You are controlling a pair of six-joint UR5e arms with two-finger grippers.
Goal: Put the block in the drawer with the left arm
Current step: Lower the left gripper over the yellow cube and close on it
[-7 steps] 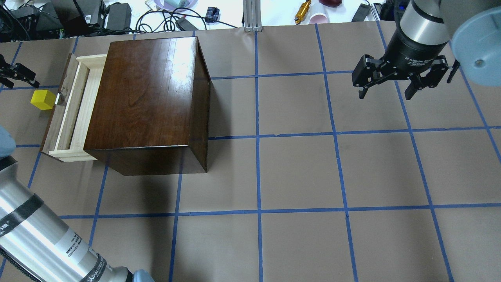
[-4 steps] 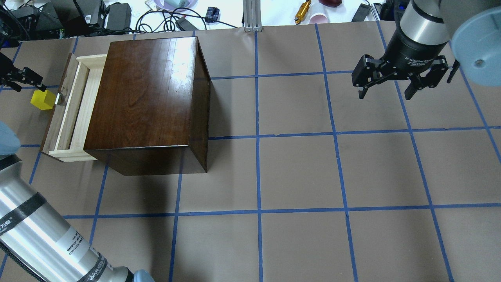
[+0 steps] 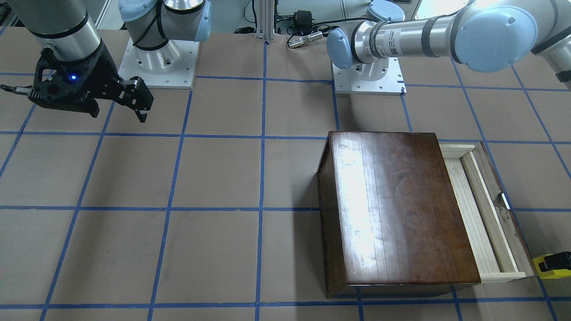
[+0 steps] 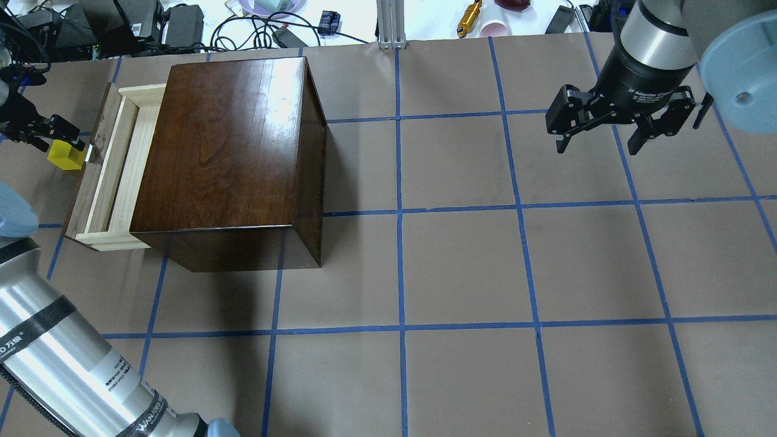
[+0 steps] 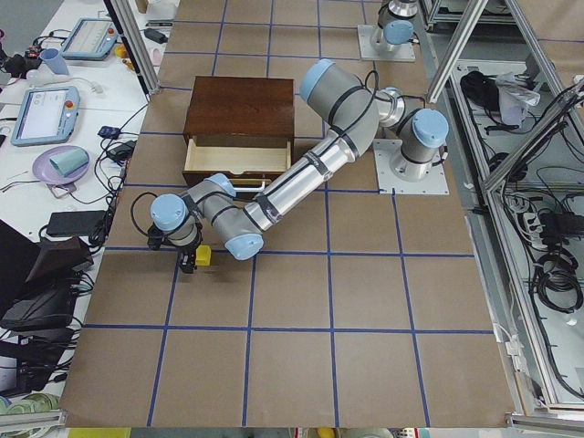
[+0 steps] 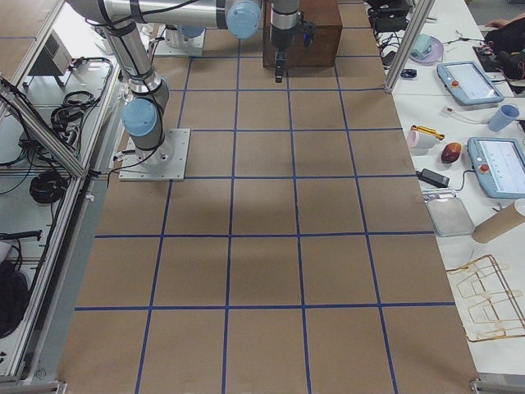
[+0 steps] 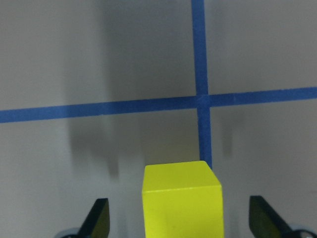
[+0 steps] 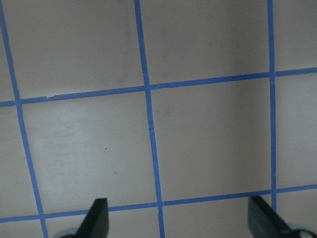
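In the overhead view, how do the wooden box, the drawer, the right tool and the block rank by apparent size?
1. wooden box
2. drawer and right tool: alike, unranked; the tool hangs nearer the camera
3. block

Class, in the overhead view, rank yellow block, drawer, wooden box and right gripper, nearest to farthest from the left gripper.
1. yellow block, at the left gripper.
2. drawer, beside the block.
3. wooden box, beyond the drawer.
4. right gripper, far right.

Silver-tube left arm [image 4: 36, 355] & right arm [image 4: 655, 36], lt-blue joint caps [image 3: 490, 35], blk bands [image 4: 42, 315], white labels [image 4: 112, 373].
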